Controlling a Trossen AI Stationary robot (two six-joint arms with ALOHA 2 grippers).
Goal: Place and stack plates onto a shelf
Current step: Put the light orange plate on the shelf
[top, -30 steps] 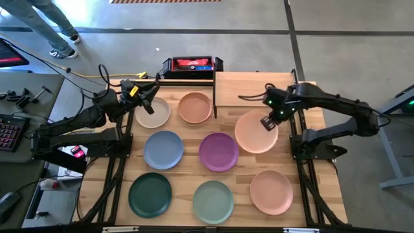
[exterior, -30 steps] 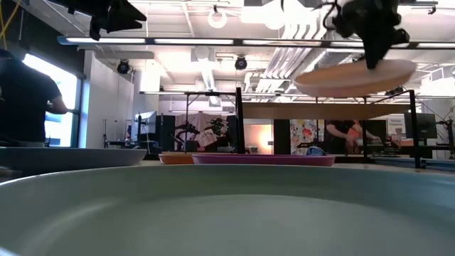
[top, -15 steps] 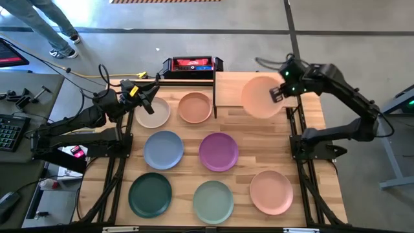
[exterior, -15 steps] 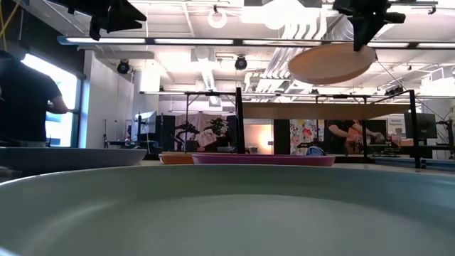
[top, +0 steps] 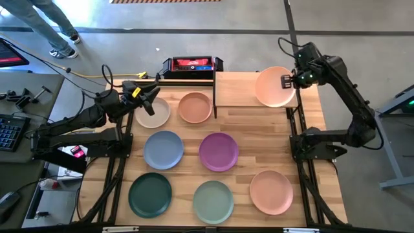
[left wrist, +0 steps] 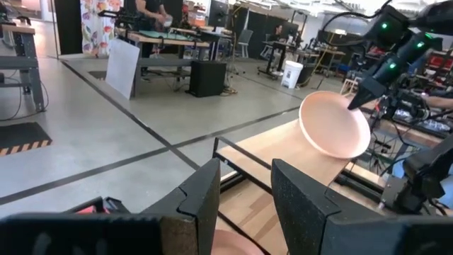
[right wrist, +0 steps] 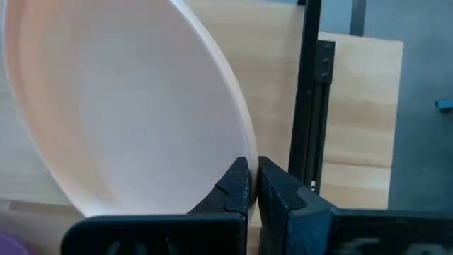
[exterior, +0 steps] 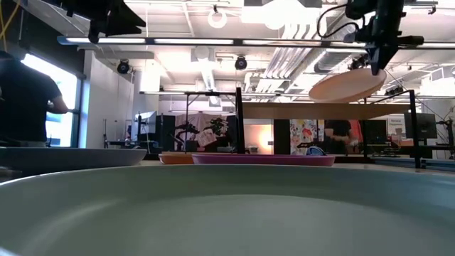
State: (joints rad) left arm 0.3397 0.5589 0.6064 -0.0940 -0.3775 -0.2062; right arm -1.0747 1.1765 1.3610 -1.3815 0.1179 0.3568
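Note:
My right gripper is shut on a pale pink plate, which hangs tilted over the right end of the light-wood shelf. In the low view the plate floats just above the shelf top. My left gripper is open above the cream plate at the table's far left. Flat on the table lie the orange-tan, blue, purple, dark green, sage green and salmon plates. My right gripper pinches the pale pink plate's rim between its two fingers, one above and one under the rim. It comes slanting down from the table's right side. The plate is lifted clear and tilted, its held edge highest.
The shelf's black posts stand between the shelf and the orange-tan plate. A red and black box sits beyond the far edge. A person's legs show on the floor at far left; another person stands in the room behind.
My right gripper has carried the pale pink plate from above the table's right middle toward the far edge, and it now hangs over the shelf's right end. The plate stayed lifted and rose, then came a little lower toward the shelf top, tilted. The left arm kept still.

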